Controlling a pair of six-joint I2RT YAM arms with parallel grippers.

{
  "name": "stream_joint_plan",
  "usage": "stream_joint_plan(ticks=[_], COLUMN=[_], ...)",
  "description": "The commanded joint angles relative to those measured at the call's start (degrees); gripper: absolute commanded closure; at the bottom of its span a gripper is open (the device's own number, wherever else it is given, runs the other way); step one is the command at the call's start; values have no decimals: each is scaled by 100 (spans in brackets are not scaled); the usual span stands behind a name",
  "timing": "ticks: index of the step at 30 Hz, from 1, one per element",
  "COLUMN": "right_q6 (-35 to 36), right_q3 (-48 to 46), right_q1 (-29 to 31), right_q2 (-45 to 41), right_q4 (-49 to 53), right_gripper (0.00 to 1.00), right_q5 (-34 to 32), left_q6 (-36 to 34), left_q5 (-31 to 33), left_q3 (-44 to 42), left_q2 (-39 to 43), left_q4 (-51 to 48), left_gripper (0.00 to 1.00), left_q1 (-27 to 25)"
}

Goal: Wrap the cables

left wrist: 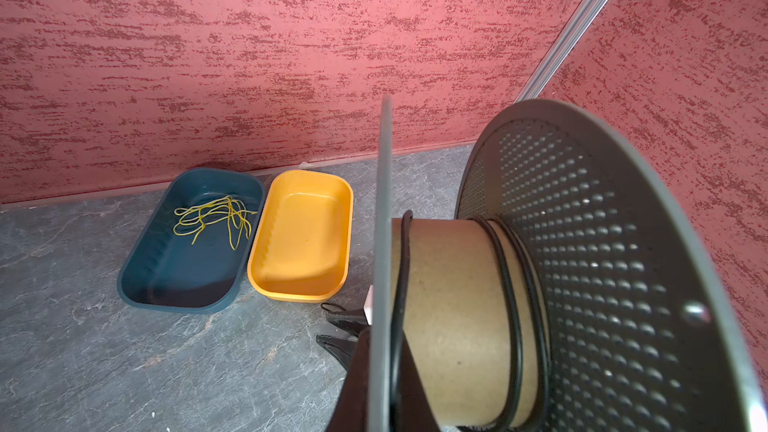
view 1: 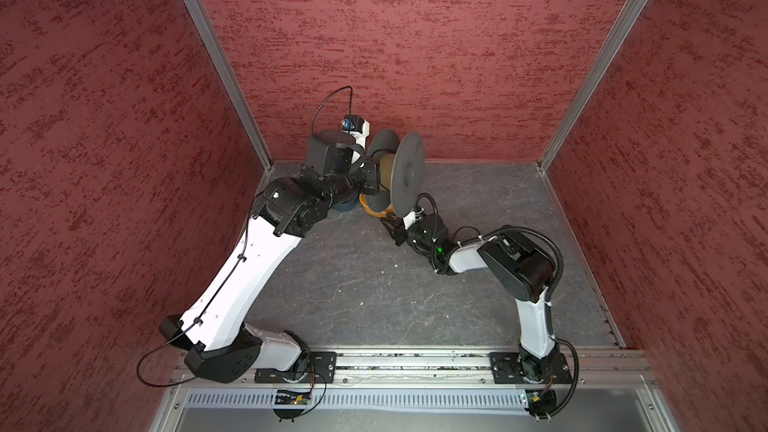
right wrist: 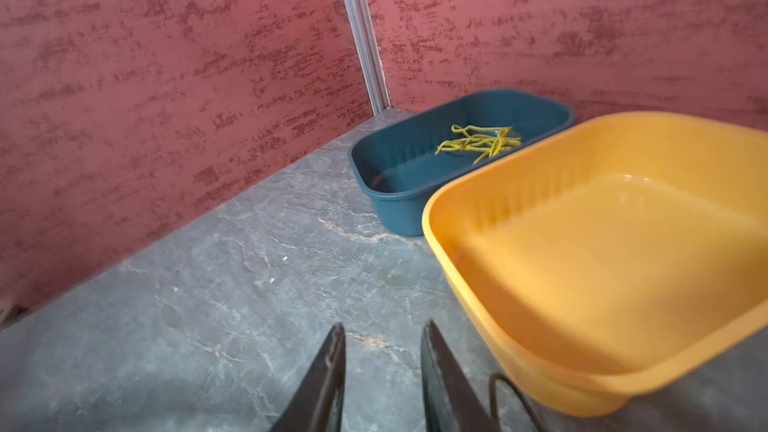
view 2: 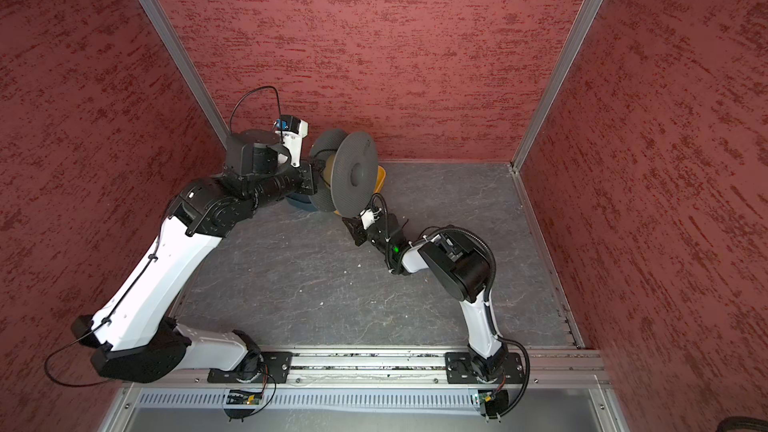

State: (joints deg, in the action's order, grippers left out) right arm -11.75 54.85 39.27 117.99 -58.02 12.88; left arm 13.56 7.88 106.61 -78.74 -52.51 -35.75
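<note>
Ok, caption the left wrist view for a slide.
Black cable looped round a spool; beyond, a blue tray of yellow-green strands and an empty orange tray.

In both top views the left arm rises from its base at 7 o'clock and leans toward 1 o'clock. It then bends at the wrist to point toward 3 o'clock. The left gripper is clamped on the rim of a spool. The right arm climbs from its base at 5 o'clock toward 12 o'clock, folds at the elbow and stretches low toward 10 o'clock. The right gripper has its two fingers apart, with a clear gap between them.
</note>
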Motion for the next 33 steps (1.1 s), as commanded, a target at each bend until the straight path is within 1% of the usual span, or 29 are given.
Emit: stream_joint_plan(ticks=[1, 3, 6, 8, 11, 14, 20, 22, 26, 29, 32, 33], right_q6=[-27, -33, -58, -129, -209, -151, -16, 70, 177, 395, 693, 780], right_q3=[-54, -133, -299, -472, -753, -919, -1329, -1388, -1378, -1209, -1000, -926], right_q1=[-15, -15, -15, -15, 9, 71, 475, 669, 1046, 1352, 1652, 1740], right_q2=[1, -35, -139, -255, -486, -758, -1247, -1380, -1516, -1543, -1695, -1779], right_q4=[-65, -110, -167, -256, -287, 63, 569, 828, 1255, 1675, 2200, 2406], right_gripper=[86, 93, 96, 100, 100, 100, 100, 100, 100, 100, 100, 100], right_q5=[106, 88, 65, 18, -61, -296, -865, -1092, -1518, -1825, -2251, -2375], left_q6=[135, 154, 168, 192, 270, 384, 516, 515, 551, 505, 316, 218], left_q5=[-128, -150, -177, -186, -208, -225, 173, 437, 645, 822, 1305, 1566], left_q3=[72, 41, 9, -15, -86, -131, -231, -272, -289, -174, -57, -68], left_q2=[228, 229, 203, 193, 151, 26, -328, -466, -772, -1046, -1319, -1400], left_q4=[610, 637, 641, 658, 743, 819, 1086, 1170, 1317, 1347, 1283, 1295], left_gripper=[100, 100, 100, 100, 100, 100, 100, 100, 100, 100, 100, 100], left_q1=[50, 79, 133, 193, 374, 595, 804, 824, 885, 929, 858, 810])
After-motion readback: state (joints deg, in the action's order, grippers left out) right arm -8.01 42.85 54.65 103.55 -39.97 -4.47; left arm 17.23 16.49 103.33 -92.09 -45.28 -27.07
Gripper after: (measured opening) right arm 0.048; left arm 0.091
